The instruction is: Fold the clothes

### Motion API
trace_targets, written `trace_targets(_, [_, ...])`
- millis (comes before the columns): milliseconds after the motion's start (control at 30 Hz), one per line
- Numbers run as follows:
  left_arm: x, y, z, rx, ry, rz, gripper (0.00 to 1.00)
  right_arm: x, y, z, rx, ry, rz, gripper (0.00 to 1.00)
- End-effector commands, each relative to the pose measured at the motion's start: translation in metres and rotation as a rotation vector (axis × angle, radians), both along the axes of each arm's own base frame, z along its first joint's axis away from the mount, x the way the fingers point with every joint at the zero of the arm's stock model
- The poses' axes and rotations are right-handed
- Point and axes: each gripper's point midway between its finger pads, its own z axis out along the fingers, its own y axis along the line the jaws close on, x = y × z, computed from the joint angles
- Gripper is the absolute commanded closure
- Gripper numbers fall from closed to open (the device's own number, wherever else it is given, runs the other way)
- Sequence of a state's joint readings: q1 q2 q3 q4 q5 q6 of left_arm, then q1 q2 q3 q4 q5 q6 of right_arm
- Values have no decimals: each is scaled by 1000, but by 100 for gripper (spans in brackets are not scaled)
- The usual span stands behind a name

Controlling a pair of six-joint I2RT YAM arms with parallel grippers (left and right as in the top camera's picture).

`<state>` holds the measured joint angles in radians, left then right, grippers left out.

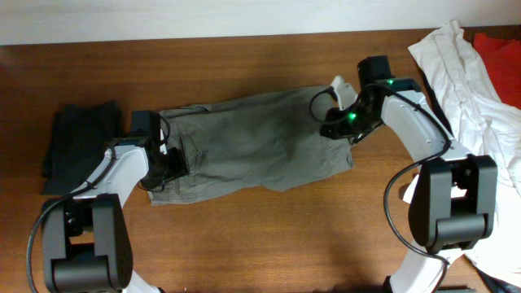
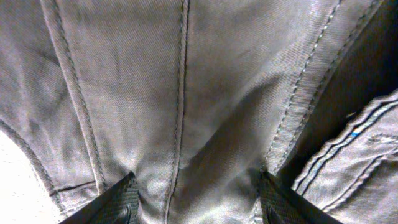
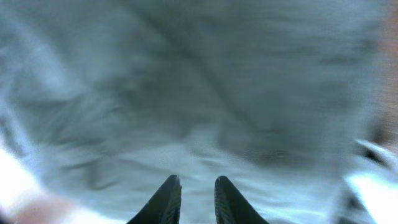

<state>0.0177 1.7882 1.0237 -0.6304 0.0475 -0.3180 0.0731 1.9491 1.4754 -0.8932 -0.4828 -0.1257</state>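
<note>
The grey-olive shorts [image 1: 252, 142] lie spread flat across the middle of the wooden table [image 1: 269, 236]. My left gripper [image 1: 168, 164] is over their left end, at the waistband. In the left wrist view it [image 2: 199, 190] is open wide, with seamed fabric [image 2: 186, 93] and a pale striped lining [image 2: 364, 146] under the fingers. My right gripper [image 1: 332, 126] is at the shorts' right end. In the blurred right wrist view its fingers [image 3: 197, 186] are drawn close together, with only a narrow strip of the grey fabric [image 3: 199, 81] between them.
A dark folded garment [image 1: 77, 146] lies at the left edge of the table. A white garment [image 1: 476, 89] and a red cloth [image 1: 498, 45] are heaped at the right. The right arm's base [image 1: 372, 291] stands at the front right, the left arm's base [image 1: 85, 244] at the front left.
</note>
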Motion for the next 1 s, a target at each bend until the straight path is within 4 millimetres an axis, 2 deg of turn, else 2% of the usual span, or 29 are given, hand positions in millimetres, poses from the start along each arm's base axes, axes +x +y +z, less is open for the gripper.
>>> trace_targets(0, [-23, 16, -29, 66, 103, 32, 37, -17, 36, 16, 118, -30, 138, 77])
trace_targets(233, [-23, 14, -29, 58, 103, 31, 37, -20, 34, -22, -34, -53, 160, 76])
trace_targets(333, [-23, 14, -29, 58, 104, 31, 37, -21, 23, -47, -83, -27, 110, 76])
trace_targets(467, [-23, 14, -29, 58, 104, 31, 37, -15, -10, -76, -210, 9, -6, 76])
trace_targets(533, [-23, 14, -29, 58, 104, 31, 37, -10, -35, -88, -304, 33, -118, 78])
trace_targets(633, [-24, 14, -29, 58, 105, 31, 37, -6, -79, -94, -435, 64, -319, 80])
trace_targets(700, [-24, 14, -29, 58, 107, 31, 37, -5, -97, -94, -455, 76, -394, 80])
trace_targets(833, [-24, 14, -29, 59, 107, 31, 37, -7, -123, -94, -450, 103, -474, 81])
trace_targets(967, [-24, 14, -29, 59, 107, 31, 37, -15, -135, -95, -460, 138, -498, 83])
